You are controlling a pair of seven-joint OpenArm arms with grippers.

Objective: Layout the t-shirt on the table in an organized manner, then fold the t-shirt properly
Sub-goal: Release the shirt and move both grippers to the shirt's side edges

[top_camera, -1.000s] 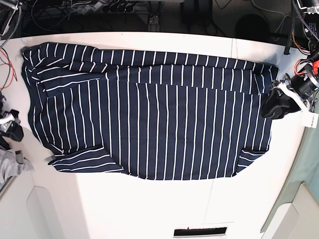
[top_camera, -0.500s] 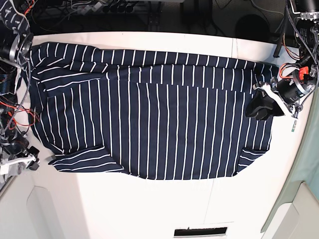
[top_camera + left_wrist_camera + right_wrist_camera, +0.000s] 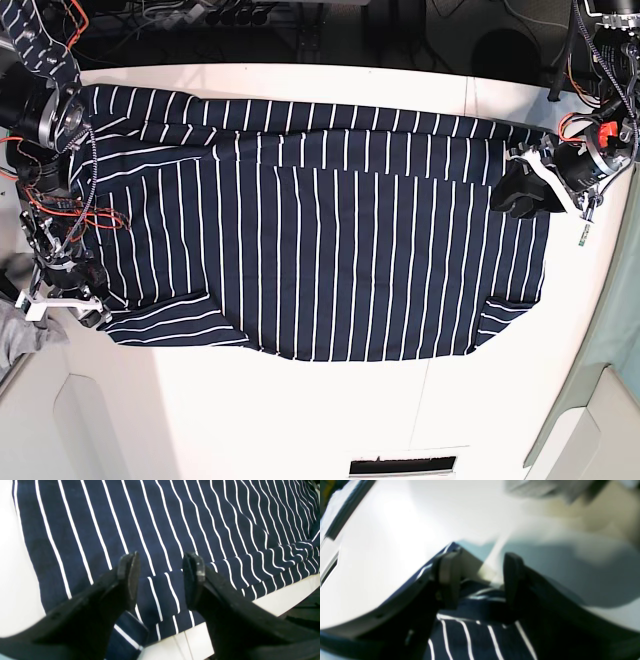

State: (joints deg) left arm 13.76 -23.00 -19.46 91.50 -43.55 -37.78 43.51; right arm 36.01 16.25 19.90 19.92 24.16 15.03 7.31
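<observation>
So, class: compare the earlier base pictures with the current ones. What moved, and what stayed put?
The right gripper came in over the t-shirt's near-side corner, open. The left gripper stayed nearly in place above the shirt's opposite end, also open. The shirt stayed spread on the table, nearly unmoved.

The t-shirt (image 3: pixel 330 250) is soft, matt navy knit cloth with thin white stripes, its weave faintly fuzzy up close. The table (image 3: pixel 300 420) is smooth, slightly glossy white. The left gripper (image 3: pixel 160 580) has matt black plastic fingers with scuffed tips.
</observation>
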